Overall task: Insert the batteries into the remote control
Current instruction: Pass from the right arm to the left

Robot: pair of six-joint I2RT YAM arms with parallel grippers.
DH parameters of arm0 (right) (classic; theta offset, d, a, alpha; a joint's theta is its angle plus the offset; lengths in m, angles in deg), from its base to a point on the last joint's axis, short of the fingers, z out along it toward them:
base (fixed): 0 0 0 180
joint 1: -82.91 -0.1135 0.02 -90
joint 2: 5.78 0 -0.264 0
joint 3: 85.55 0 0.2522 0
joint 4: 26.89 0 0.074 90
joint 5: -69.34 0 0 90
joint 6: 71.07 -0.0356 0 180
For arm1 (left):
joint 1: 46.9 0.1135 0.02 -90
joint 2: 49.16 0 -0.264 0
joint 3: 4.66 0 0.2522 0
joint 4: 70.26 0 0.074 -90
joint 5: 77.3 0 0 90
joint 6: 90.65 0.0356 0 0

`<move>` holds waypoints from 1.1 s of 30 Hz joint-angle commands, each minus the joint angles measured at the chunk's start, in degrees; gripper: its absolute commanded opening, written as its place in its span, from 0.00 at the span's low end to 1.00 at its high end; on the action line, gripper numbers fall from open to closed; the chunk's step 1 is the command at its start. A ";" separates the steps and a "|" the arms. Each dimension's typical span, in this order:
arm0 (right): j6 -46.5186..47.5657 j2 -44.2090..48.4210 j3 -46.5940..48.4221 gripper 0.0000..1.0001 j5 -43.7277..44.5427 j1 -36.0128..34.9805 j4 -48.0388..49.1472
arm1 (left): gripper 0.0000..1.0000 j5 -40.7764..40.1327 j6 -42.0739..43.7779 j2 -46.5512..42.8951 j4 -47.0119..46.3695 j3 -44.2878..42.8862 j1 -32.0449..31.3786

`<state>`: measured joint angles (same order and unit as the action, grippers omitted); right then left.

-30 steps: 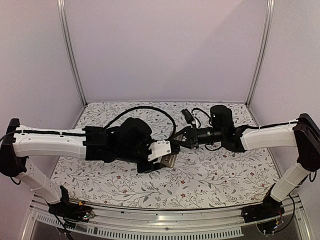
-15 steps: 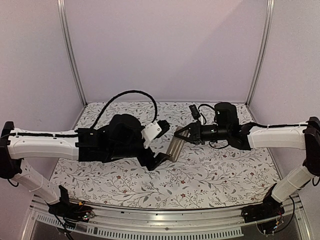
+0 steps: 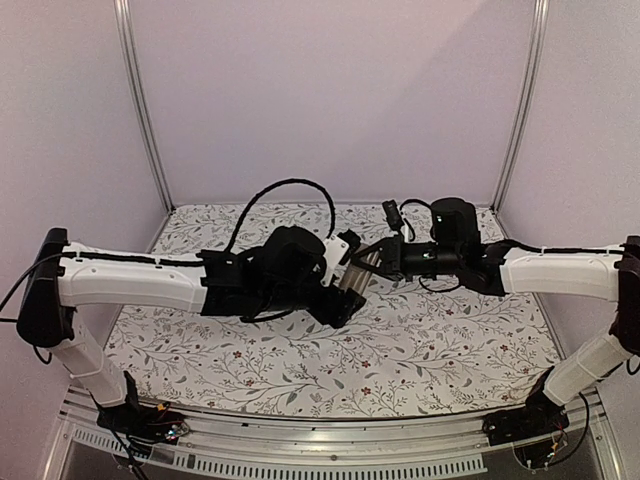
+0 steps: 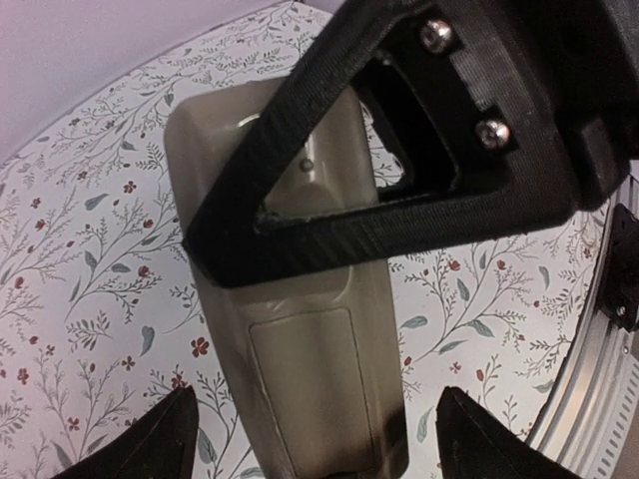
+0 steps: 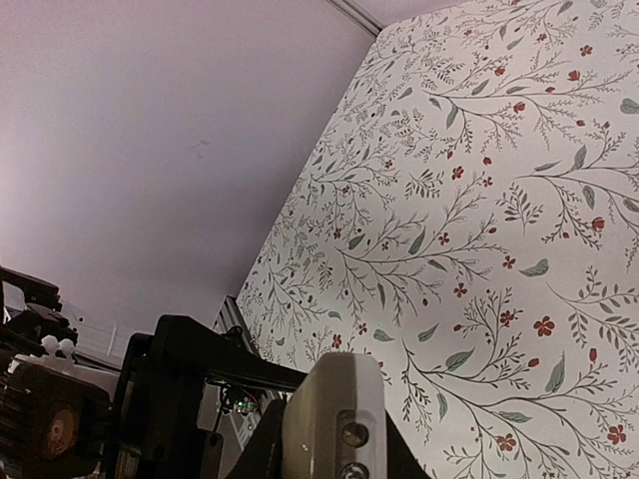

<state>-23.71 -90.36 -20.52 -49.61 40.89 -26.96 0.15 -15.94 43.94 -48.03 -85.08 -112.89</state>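
The remote control (image 4: pixel 300 329) shows its grey-beige back in the left wrist view, with a rectangular panel outlined on it. It hangs above the table. My right gripper (image 3: pixel 368 262) is shut on its upper part; one black right finger (image 4: pixel 399 230) crosses it. The remote's end also shows between the right fingers in the right wrist view (image 5: pixel 334 399). My left gripper (image 4: pixel 319 449) is open, its fingertips (image 4: pixel 165 444) on either side of the remote's lower end and apart from it. In the top view the remote (image 3: pixel 353 278) sits between both grippers. The batteries are out of view.
The floral tablecloth (image 3: pixel 450 340) covers the table. White walls and metal posts (image 3: pixel 145 120) enclose the back and sides. A metal rail (image 3: pixel 330 450) runs along the near edge. A black cable (image 3: pixel 285 190) loops above the left wrist.
My left wrist has turned and shifted right, closer to the right gripper. The remote has moved a little up and away with the right gripper.
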 commanded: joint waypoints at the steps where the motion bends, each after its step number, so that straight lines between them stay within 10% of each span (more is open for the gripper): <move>1: 0.77 1.16 2.03 0.08 1.99 -0.66 -0.65 | 0.79 -1.81 -2.17 2.36 1.81 -2.80 -0.62; 12: 1.23 2.08 2.30 0.15 2.27 -0.61 -1.74 | 0.54 -4.15 -3.00 4.32 4.62 -5.26 -0.21; 18: 2.55 3.06 2.08 0.51 1.66 -0.65 -1.95 | 0.43 0.59 -2.16 1.80 0.50 -2.70 0.61; 33: 17.88 16.25 -0.16 0.98 -9.61 1.51 0.43 | 0.31 36.07 0.80 -10.85 -21.96 8.60 7.92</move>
<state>-11.77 -78.23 -19.91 -53.81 42.11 -28.84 23.82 -16.44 35.94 -60.95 -78.28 -106.40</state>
